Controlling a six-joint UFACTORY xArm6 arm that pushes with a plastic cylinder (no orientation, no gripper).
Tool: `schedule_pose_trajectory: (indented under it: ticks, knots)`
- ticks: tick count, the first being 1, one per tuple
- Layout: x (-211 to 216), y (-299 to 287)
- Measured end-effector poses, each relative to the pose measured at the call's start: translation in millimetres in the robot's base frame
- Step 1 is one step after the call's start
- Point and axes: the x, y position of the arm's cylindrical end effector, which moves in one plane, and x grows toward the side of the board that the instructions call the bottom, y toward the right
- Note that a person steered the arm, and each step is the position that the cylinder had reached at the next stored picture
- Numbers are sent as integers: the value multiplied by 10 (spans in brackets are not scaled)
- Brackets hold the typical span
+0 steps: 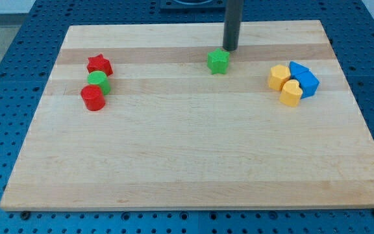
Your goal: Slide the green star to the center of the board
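- Green star (218, 62) sits on the counter (193, 156) in the upper middle of the view, a little right of the midline and well above the middle of the wooden surface.
- My tip (230, 49) stands just above and to the right of that star (close beside it; whether the two touch, I cannot tell); the dark rod rises straight out of the view's top.
- No fingers exist on this arm, so nothing is held; the rod simply ends at the tip.
- At the view's left, three pieces stand in a close column: a red star (99, 64) on top, a green round block (99, 81) in between, a red round block (92, 97) lowest.
- At the view's right, a tight cluster: two yellow blocks (278, 77) (291, 93) pressed against two blue blocks (298, 67) (307, 84); their exact shapes are hard to make out.
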Motion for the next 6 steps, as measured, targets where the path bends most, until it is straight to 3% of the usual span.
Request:
schedule_pose_trajectory:
  ticks: [3,6]
  knots:
    - [394,-108]
    - [805,-589]
